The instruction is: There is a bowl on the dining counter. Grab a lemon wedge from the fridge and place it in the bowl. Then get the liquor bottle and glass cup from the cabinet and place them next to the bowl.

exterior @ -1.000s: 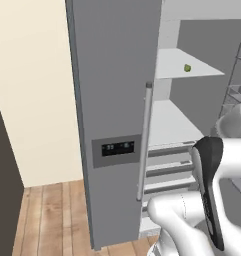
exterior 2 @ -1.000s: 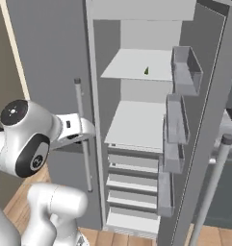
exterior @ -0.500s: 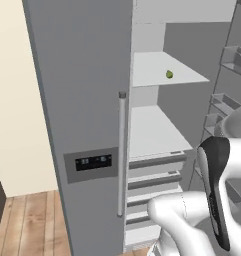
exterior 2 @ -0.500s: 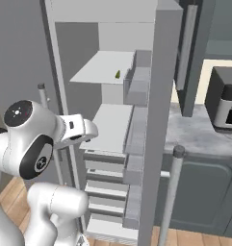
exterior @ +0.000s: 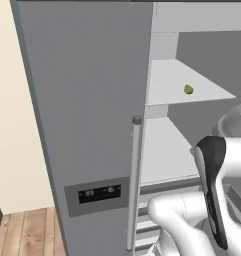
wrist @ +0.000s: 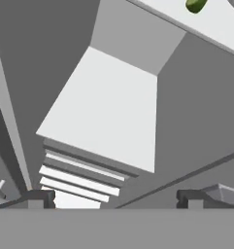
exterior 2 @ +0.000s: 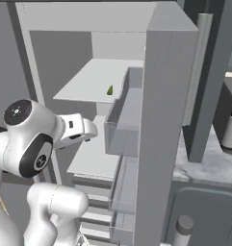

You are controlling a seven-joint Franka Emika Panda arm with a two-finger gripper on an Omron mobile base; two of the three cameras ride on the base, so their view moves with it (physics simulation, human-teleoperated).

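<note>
The grey fridge [exterior: 87,115] stands with its right door swung open and its left door shut. A small green-yellow lemon wedge [exterior: 188,89] lies alone on the upper white shelf [exterior 2: 91,81], also seen as the lemon wedge [exterior 2: 110,90] and the lemon wedge [wrist: 196,5]. My gripper [wrist: 114,198] is open and holds nothing. It sits in front of the fridge opening at the height of the middle shelf [wrist: 108,112], below and short of the wedge. The bowl, dining counter, liquor bottle, glass cup and cabinet are out of view.
The open door [exterior 2: 156,120] with its grey bins [exterior 2: 124,120] stands close on the right of the opening. The shut door carries a silver bar handle [exterior: 134,185] and a dark dispenser panel [exterior: 97,192]. White drawers [wrist: 79,180] sit under the middle shelf. A toaster oven [exterior 2: 230,120] is at far right.
The base has driven closer and turned, so the fridge interior looms larger in both base views. The wedge has stayed on its shelf and the gripper has stayed open.
</note>
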